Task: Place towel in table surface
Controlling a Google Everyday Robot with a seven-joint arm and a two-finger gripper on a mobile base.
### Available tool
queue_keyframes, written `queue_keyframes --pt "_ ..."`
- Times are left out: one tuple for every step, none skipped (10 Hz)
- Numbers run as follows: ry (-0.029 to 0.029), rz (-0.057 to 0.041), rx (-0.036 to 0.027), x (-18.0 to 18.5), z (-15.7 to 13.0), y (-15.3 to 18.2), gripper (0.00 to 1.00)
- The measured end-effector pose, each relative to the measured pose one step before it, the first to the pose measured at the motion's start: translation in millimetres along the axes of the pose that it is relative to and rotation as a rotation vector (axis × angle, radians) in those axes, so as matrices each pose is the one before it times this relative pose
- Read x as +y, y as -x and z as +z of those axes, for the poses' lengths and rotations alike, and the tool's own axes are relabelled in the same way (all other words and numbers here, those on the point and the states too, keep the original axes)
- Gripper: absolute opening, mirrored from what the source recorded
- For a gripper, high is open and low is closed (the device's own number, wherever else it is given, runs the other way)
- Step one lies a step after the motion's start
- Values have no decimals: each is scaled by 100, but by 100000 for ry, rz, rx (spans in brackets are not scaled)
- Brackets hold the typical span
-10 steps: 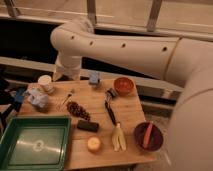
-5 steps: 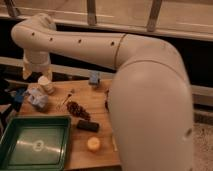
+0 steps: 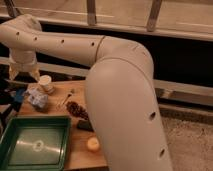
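While a large white robot arm (image 3: pixel 100 55) sweeps in from the lower right and stretches across the upper left of the scene, its pincer (image 3: pixel 22 72) hangs at the far left, over the left end of a wooden tabletop (image 3: pixel 82 152). The pincer is partly open; it shows as two spread tan fingers below the arm's last white segment.

The towel (image 3: pixel 37 97), a crumpled cloth of pale blue and white, lies on the tabletop just below and a little to the right of the pincer. The two do not touch. A small blue object (image 3: pixel 20 93) sits against the towel's left side. Just behind the towel, on its right, stands a white cup (image 3: pixel 46 83).

A green tray (image 3: pixel 35 145) fills the near left corner of the tabletop, in front of the towel. To the right of the towel lies a thin utensil (image 3: pixel 66 98), and beyond it a dark brown knobbly lump (image 3: pixel 76 108). A small dark block (image 3: pixel 84 125) rests just in front of that lump, beside the tray's far right corner. Nearer the front edge, to the right of the tray, sits a round pale yellow object (image 3: pixel 93 144). The arm's bulky elbow hides the right side of the tabletop.
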Motion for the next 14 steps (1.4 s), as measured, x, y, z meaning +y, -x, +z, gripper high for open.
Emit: queue_keyframes --pt "25 -340 130 172 33 -129 65" --pt "-291 558 -260 -115 -121 -70 65" --pt "137 1946 15 -499 247 -779 65" --pt "934 1091 48 -527 385 -472 65" --pt "2567 2867 -418 -1177 1066 -478 65" --pt "3261 2787 432 -705 2130 -594 65" --pt "1937 1645 352 -457 1614 -342 65" --pt "2096 2726 442 -900 2048 -256 65" --pt "2252 3146 630 -1020 2146 -50 65" --pt "1260 2055 1279 -461 1706 -19 65" --pt "426 1986 1330 -339 1270 161 65" --pt "-147 2430 1981 -470 1417 372 65" --pt "-520 1916 1433 -432 951 583 65" --pt "-299 1567 107 -354 326 625 65"
